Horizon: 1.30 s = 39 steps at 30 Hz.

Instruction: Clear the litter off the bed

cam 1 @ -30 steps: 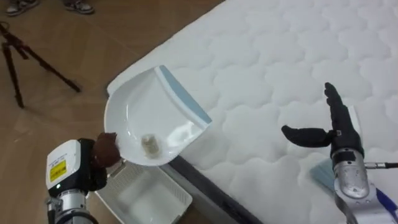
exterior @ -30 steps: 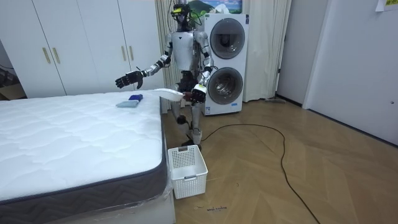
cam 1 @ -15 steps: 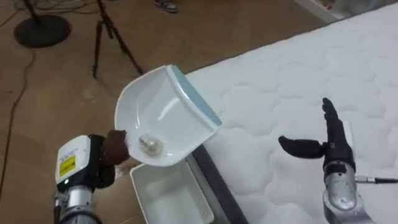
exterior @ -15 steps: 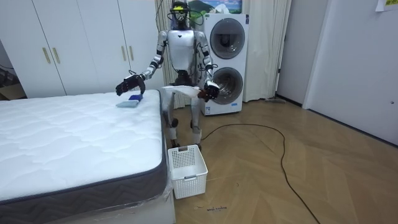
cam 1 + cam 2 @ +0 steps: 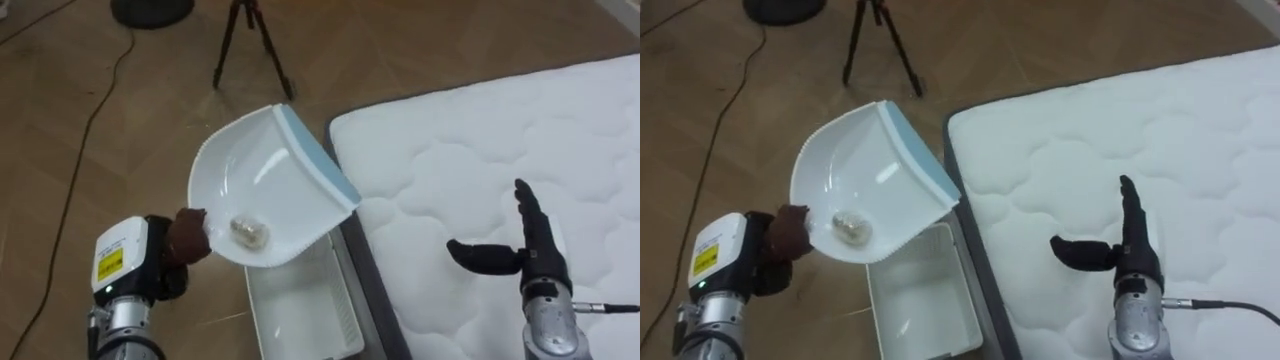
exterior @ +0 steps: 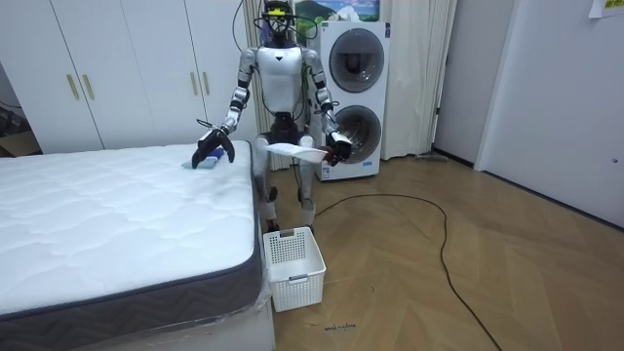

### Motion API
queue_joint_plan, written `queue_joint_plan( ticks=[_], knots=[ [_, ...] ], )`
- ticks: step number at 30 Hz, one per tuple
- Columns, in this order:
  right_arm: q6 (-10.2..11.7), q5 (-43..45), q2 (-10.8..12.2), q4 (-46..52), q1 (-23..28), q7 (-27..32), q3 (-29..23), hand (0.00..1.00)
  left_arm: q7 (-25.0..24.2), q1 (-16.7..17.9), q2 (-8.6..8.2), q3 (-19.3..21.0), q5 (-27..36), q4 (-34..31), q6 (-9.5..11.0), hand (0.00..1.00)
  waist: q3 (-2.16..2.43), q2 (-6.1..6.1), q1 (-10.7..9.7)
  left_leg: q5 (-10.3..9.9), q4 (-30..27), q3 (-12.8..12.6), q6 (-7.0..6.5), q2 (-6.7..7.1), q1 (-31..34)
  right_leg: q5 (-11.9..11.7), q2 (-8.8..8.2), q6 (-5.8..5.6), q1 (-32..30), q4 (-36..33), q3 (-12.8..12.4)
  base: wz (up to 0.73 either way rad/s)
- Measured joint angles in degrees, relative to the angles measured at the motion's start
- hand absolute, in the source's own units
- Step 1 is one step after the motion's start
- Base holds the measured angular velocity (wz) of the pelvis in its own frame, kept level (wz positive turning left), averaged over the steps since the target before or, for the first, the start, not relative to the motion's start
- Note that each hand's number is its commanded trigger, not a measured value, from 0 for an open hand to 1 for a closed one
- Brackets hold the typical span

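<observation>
A white dustpan [image 5: 265, 180] with a blue front lip is held level, its brown handle [image 5: 188, 234] gripped in my left hand [image 5: 158, 268]. A small crumpled scrap [image 5: 248, 231] lies at the back of the pan. The pan hangs beside the corner of the white quilted mattress [image 5: 470, 150], partly over a white plastic basket [image 5: 305, 310] on the floor. My right hand [image 5: 525, 252] hovers open above the mattress, thumb out to the side. In the room view that right hand [image 6: 211, 146] is just over a light blue thing [image 6: 192, 165] on the bed.
I stand at the bed's far corner with stacked washing machines [image 6: 351, 97] behind me. A black tripod [image 5: 250, 45] and a dark cable [image 5: 70, 170] are on the wooden floor past the pan. White wardrobes [image 6: 127, 68] line the wall.
I have turned and my view has swung, so the basket now lies under the pan. My right arm has come down toward the blue thing; the pan has swung out past the bed's corner.
</observation>
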<state>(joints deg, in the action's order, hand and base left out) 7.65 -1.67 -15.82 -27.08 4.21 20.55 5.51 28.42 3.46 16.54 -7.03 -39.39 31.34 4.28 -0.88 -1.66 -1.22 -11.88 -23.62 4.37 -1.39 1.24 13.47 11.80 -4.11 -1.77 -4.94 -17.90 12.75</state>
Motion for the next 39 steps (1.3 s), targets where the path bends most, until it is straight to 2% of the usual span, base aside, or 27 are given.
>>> queue_joint_plan(
  ticks=[4, 5, 7, 9, 10, 12, 13, 15, 16, 19, 21, 22, 24, 25, 27, 29, 32, 34, 37, 39],
  knots=[
    [1.1, 0.2, -0.4, -3.4, 0.1, 0.1, 0.0, 0.0, -0.1, -1.1, 0.08, -0.1, 0.4, 2.7, 0.1, 1.0, -0.05, 0.02, -0.3, 0.0, -1.1, -1.5, -0.03, -0.45, 0.9, 1.2, -0.11, 0.1, 0.5, -1.0, 0.0, 0.43],
    [1.1, 0.2, -0.4, -4.6, 0.1, 0.2, 0.0, 0.0, -0.1, -1.7, 0.18, -0.1, 0.3, 3.5, 0.1, 1.0, -0.08, 0.05, -0.5, -0.1, -1.7, -2.9, -0.14, -0.55, 2.0, 2.1, -0.2, 0.08, 0.0, -1.6, 0.0, 0.54],
    [1.1, 0.3, -0.4, -6.9, -0.4, 0.3, 0.0, 0.0, 0.1, -3.3, 0.24, -0.6, 0.5, 5.9, 0.1, 1.0, -0.27, 0.27, -0.7, -0.1, -2.3, -2.8, -0.18, -0.45, 3.9, 3.2, -0.43, 0.25, -1.6, -3.2, 0.1, 0.42],
    [1.0, 0.4, -0.3, -8.8, -1.8, 0.6, 0.0, 0.0, 0.0, -5.9, 0.7, -1.2, 0.3, 9.3, 0.1, 1.0, -0.91, 1.92, -0.9, 0.0, -4.7, -1.4, -0.07, -0.23, 8.0, 3.7, -0.23, 0.75, -4.7, -5.2, 1.4, 0.28],
    [1.0, 0.6, -0.3, -8.9, -1.9, 0.6, 0.0, 0.0, 0.0, -6.5, 0.98, -1.4, 0.2, 9.7, 0.1, 1.0, -1.03, 2.26, -1.2, 0.0, -5.3, -1.1, -0.04, -0.17, 9.1, 3.8, -0.19, 0.82, -5.7, -5.9, 1.6, 0.23],
    [1.2, 2.3, -0.2, -10.5, -2.0, 0.6, 0.0, 0.0, 0.0, -8.5, 2.88, -2.3, -0.2, 12.0, 0.3, 1.0, -1.03, 2.74, -1.9, 0.5, -6.7, -1.3, -0.18, 0.2, 12.1, 5.1, -1.07, 0.9, -9.2, -9.1, 1.8, 0.2],
    [1.2, 2.3, -0.3, -10.9, -1.9, 0.6, 0.0, 0.0, 0.0, -9.2, 3.19, -2.3, -0.3, 12.8, 0.5, 1.0, -1.09, 2.84, -2.2, 0.6, -7.1, -1.8, -0.31, 0.21, 12.6, 5.5, -1.42, 0.8, -9.8, -10.0, 1.7, 0.25],
    [1.2, 2.5, -0.2, -12.7, -1.6, 0.6, 0.1, 0.0, -0.1, -11.6, 4.35, -2.3, -0.2, 15.6, 0.8, 1.0, -1.17, 3.12, -3.1, 0.8, -8.1, -5.1, -0.99, -0.53, 14.4, 6.9, -2.4, 0.59, -12.0, -13.0, 1.5, 0.22],
    [1.1, 2.5, -0.2, -13.0, -1.4, 0.6, 0.0, 0.0, -0.1, -12.0, 4.66, -2.3, -0.3, 16.0, 0.8, 1.0, -1.16, 3.15, -3.3, 0.9, -8.2, -5.5, -1.13, -0.53, 14.7, 7.0, -2.73, 0.55, -12.7, -13.6, 1.5, 0.03],
    [1.1, 2.4, -0.4, -14.9, -1.4, 0.6, 0.1, 0.0, -0.1, -14.0, 6.98, -2.8, -0.2, 16.4, 0.9, 1.0, -1.44, 4.04, -3.7, 1.0, -9.3, -5.9, -1.4, -0.49, 17.4, 7.2, -3.02, 0.44, -15.9, -15.5, 0.9, -0.04],
    [1.2, 2.8, -0.5, -15.3, -1.5, 0.6, 0.2, 0.0, -0.1, -16.4, 8.97, -4.8, 0.0, 18.3, 0.9, 1.0, -1.93, 5.28, -4.3, 1.1, -9.9, -6.1, -1.66, -0.08, 19.1, 7.6, -3.74, 0.41, -18.1, -17.4, 0.7, 0.0],
    [1.4, 3.3, -0.5, -15.3, -1.7, 0.7, 0.2, 0.0, -0.1, -16.6, 9.55, -5.2, 0.1, 18.5, 0.9, 1.0, -2.04, 5.56, -4.9, 1.2, -9.9, -6.1, -1.79, 0.19, 19.4, 7.7, -4.06, 0.34, -18.6, -18.0, 0.7, 0.1],
    [2.6, 4.5, -1.4, -15.3, -2.4, 1.8, 0.8, 0.0, -0.5, -18.1, 11.71, -8.3, 0.0, 19.0, 0.9, 1.0, -1.98, 6.84, -6.7, 1.5, -10.0, -6.5, -2.22, 1.08, 20.5, 8.5, -5.34, 0.01, -20.3, -19.8, 0.6, 0.14],
    [2.8, 4.8, -1.8, -15.5, -2.1, 2.0, 1.2, 0.0, -0.5, -18.8, 12.17, -9.3, -0.1, 19.2, 0.9, 1.0, -1.98, 7.15, -7.0, 1.6, -10.0, -6.5, -2.31, 1.34, 20.6, 8.7, -5.64, -0.06, -20.5, -20.2, 0.6, 0.17],
    [2.8, 6.8, -3.7, -15.1, -2.2, 2.6, 2.5, 0.0, -1.2, -21.6, 13.75, -12.5, -0.6, 19.4, 0.8, 1.0, -1.97, 8.33, -7.9, 1.8, -10.0, -8.4, -2.87, 1.51, 21.2, 9.3, -6.4, -0.58, -21.7, -21.6, -0.3, 0.08],
    [2.9, 8.2, -4.6, -14.5, -2.1, 2.6, 3.6, 0.0, -1.4, -22.7, 14.74, -13.7, -1.2, 19.4, 0.5, 1.0, -1.94, 8.78, -8.2, 1.7, -9.9, -9.0, -3.04, 1.57, 21.2, 9.5, -6.67, -0.7, -22.5, -22.3, -1.3, -0.15],
    [2.9, 9.5, -4.7, -13.9, -2.5, 2.6, 3.9, 0.0, -1.5, -25.4, 15.92, -13.9, -2.9, 20.0, 0.1, 1.0, -2.03, 9.7, -9.5, 1.7, -10.5, -9.4, -3.06, 1.49, 22.2, 9.7, -6.79, -0.57, -23.8, -23.2, -1.3, -0.03],
    [2.9, 10.5, -5.3, -13.3, -2.5, 2.5, 3.9, 0.0, -1.6, -27.1, 16.26, -15.2, -2.9, 21.6, -0.7, 1.0, -2.06, 10.47, -9.8, 1.6, -10.5, -9.8, -3.07, 1.43, 22.4, 9.7, -6.85, -0.56, -24.3, -23.6, -1.8, -0.09],
    [2.9, 11.3, -6.7, -11.9, -2.5, 2.4, 4.2, 0.0, -1.9, -27.7, 16.93, -16.5, -4.2, 22.0, -2.9, 1.0, -2.01, 11.8, -10.4, 1.6, -10.4, -10.8, -3.24, 1.61, 22.5, 9.9, -7.38, -0.62, -25.5, -24.8, -2.9, -0.12],
    [2.9, 11.3, -7.0, -10.2, -2.5, 2.4, 4.6, 0.0, -2.6, -27.7, 18.52, -18.1, -5.6, 22.0, -3.7, 1.0, -2.13, 12.42, -11.5, 1.5, -10.4, -12.4, -3.36, 1.54, 22.5, 10.6, -7.86, -0.56, -26.2, -26.0, -3.5, 0.0]
  ],
)
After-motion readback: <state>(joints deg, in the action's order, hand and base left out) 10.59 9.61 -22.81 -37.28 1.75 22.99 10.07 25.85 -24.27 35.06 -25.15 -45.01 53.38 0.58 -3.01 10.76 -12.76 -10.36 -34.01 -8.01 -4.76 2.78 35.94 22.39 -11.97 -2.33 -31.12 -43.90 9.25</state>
